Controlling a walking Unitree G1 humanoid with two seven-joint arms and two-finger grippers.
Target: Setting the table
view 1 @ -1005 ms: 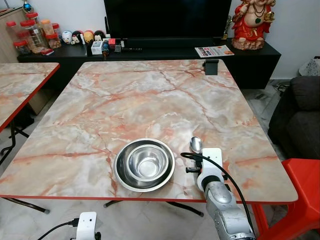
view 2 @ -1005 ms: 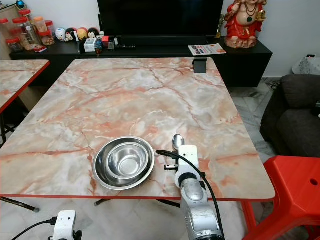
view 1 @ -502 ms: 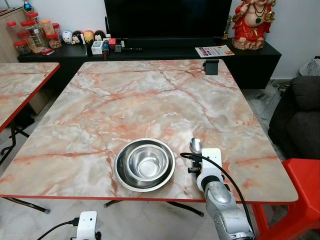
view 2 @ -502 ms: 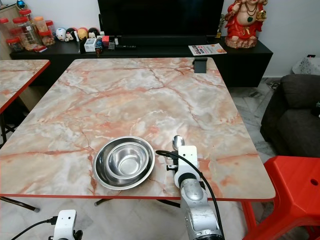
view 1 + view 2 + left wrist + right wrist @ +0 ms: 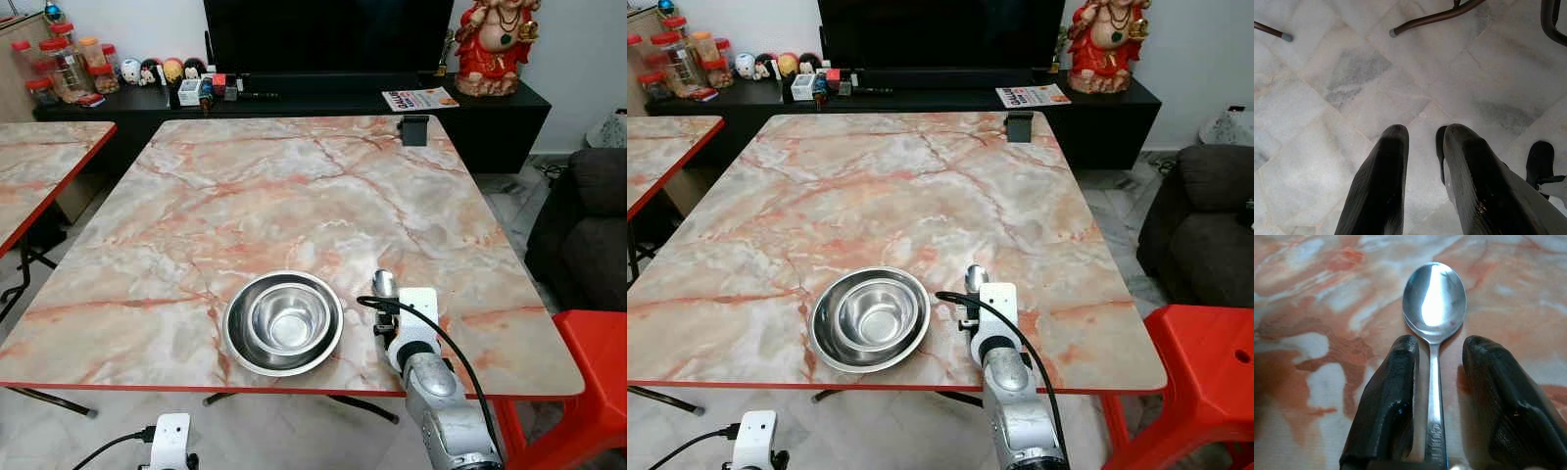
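The spoon (image 5: 1434, 298) lies on the marble table (image 5: 294, 196) at lower right of the head view, just beside the 2 nested steel bowls (image 5: 284, 322), its long axis running away from the robot, bowl-end far. The right gripper (image 5: 1437, 377) straddles the handle, fingers parted, not pinching. This looks like the grasping step; next the fingers close on the handle and lift the spoon. The left gripper (image 5: 1422, 142), slightly parted, hangs over the floor.

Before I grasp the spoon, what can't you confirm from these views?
- Spoon handle end: cut off by the right wrist view's bottom edge; in the eye views the right gripper covers it.
- Gap between spoon and nested bowls: partly masked by the cable.
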